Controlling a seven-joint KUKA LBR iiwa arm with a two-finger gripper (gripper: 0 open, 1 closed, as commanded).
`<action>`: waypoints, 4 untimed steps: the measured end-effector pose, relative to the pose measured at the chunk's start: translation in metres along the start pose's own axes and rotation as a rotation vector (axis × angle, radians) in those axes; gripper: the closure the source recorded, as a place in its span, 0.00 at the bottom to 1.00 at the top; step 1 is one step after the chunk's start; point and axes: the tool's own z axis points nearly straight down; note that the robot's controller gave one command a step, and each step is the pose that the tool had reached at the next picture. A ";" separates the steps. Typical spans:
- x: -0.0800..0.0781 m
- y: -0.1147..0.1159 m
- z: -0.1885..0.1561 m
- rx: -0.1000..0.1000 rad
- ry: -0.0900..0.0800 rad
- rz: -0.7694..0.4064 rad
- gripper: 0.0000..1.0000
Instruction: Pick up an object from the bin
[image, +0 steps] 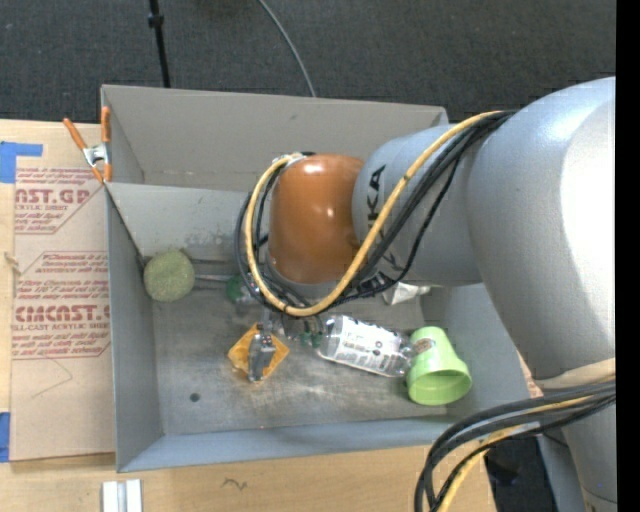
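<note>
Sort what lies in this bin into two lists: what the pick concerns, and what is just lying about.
Job in hand: the pincer; the small yellow-orange thing right under it, mid-bin.
Lying about: the dull green ball at the left wall; the clear bottle on its side; the bright green cup beside it.

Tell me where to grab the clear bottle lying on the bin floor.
Take the clear bottle across its labelled middle, coming down from above. It lies on its side, running left to right, and the green cup crowds its right end; its long sides look free.
</note>
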 end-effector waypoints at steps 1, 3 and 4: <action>0.003 -0.013 -0.012 -0.001 -0.005 -0.178 0.00; -0.008 -0.027 0.037 -0.003 -0.007 -0.237 1.00; -0.008 -0.028 0.037 -0.003 -0.007 -0.237 1.00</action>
